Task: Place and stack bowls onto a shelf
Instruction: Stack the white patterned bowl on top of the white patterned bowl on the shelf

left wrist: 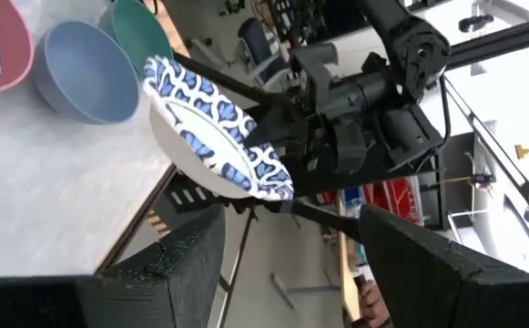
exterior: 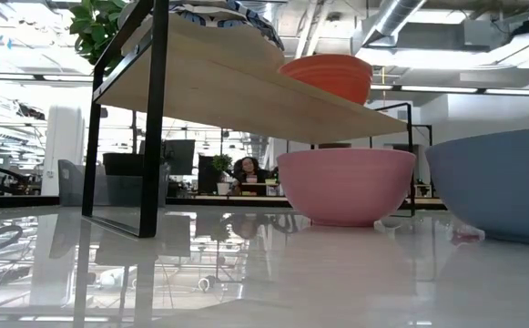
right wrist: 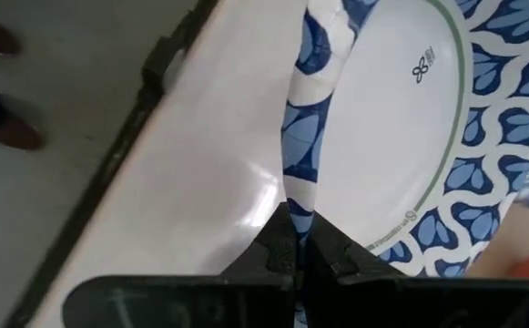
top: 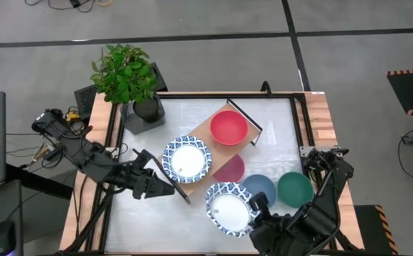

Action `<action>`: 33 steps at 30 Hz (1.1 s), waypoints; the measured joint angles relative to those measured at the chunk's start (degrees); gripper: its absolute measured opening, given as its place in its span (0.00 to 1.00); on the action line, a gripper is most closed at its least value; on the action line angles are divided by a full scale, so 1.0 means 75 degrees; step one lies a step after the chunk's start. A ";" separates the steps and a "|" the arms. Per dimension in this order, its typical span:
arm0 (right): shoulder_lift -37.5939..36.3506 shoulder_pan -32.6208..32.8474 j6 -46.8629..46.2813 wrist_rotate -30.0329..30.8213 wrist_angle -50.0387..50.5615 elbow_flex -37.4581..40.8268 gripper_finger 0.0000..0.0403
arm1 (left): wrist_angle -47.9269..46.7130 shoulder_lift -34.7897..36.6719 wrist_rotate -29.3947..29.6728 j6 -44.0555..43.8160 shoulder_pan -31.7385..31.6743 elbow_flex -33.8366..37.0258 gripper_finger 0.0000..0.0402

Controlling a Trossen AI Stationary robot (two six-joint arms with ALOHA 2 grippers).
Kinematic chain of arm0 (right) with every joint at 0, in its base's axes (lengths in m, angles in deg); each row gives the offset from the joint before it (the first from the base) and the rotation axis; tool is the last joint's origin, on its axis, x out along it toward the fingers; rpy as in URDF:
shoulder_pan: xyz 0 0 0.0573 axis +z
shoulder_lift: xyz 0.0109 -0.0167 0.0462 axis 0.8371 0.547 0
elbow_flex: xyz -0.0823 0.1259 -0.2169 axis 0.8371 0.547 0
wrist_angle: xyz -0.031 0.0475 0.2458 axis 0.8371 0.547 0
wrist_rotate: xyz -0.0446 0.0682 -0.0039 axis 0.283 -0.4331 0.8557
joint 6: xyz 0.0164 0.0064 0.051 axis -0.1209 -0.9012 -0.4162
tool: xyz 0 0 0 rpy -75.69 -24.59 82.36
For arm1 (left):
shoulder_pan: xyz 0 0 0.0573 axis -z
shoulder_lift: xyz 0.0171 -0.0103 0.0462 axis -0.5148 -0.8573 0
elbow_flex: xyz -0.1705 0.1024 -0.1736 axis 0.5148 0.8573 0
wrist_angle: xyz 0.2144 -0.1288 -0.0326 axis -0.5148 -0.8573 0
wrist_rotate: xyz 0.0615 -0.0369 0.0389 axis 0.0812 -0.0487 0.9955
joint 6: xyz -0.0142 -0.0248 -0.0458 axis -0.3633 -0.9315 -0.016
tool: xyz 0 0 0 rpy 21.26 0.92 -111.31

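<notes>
Right wrist view shows the right claw [right wrist: 302, 260] pinched on the rim of a blue-patterned bowl [right wrist: 382, 137] at the worktop's [top: 156, 220] near edge. The left claw [top: 180, 192] stands apart, empty, beside the shelf [top: 200, 128], which carries a patterned bowl [top: 187, 159] and red bowl [top: 228, 126]. Pink [top: 230, 169], blue [top: 259, 188] and green [top: 294, 188] bowls remain. The low view shows the pink one under the shelf.

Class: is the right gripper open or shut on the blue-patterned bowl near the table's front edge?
Shut. In the right wrist view the right gripper pinches the bowl's rim between closed fingers; the high view shows that bowl at its tip.
</notes>
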 joint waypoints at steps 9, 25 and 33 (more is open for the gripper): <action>0.0000 -0.0137 0.0663 0.0745 0.0000 0.0000 0.05 | -0.0019 0.0000 -0.0242 0.0236 -0.0683 0.0000 0.59; 0.0000 -0.0469 0.2505 0.1544 0.0002 0.0000 0.05 | -0.0230 0.0006 -0.1166 -0.0024 -0.1653 0.0000 0.59; 0.0000 -0.0879 0.2795 0.1552 -0.0140 0.0000 0.05 | -0.1354 0.0006 -0.1744 -0.0484 -0.1827 -0.0003 0.59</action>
